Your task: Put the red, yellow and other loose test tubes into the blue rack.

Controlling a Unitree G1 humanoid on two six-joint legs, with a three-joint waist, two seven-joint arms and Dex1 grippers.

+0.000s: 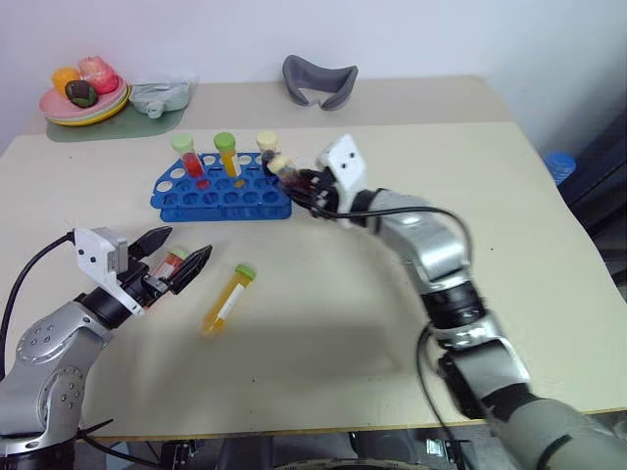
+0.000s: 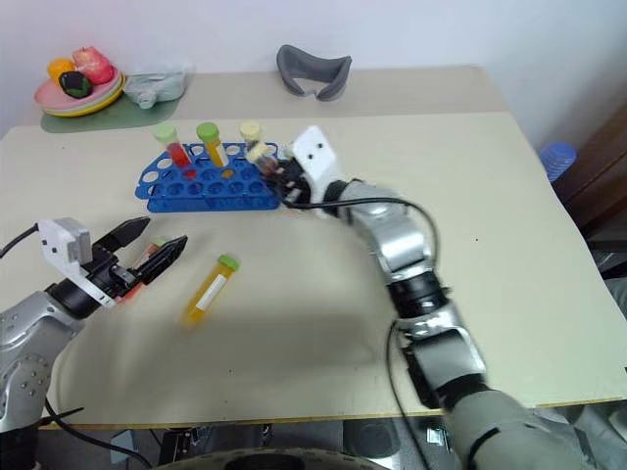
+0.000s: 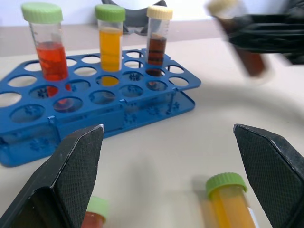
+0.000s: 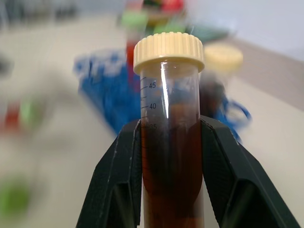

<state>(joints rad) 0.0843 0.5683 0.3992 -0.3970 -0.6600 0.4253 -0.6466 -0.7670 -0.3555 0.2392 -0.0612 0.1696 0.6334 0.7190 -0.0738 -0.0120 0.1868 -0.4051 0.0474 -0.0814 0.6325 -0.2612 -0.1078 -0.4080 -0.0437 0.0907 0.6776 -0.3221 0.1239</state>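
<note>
right gripper (image 4: pixel 171 156) fingers clamp a brown tube (image 4: pixel 171 142) beside the blue rack (image 1: pixel 223 196); left gripper (image 1: pixel 176 257) gapes wide above the red tube (image 1: pixel 170 264) lying on the table

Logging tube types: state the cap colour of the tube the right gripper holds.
Cream cap, clearest in the right wrist view.

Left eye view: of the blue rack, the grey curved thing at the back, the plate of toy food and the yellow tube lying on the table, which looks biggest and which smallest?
1. blue rack
2. plate of toy food and grey curved thing: alike in looks, and both farther from the camera, so unranked
3. yellow tube
</note>
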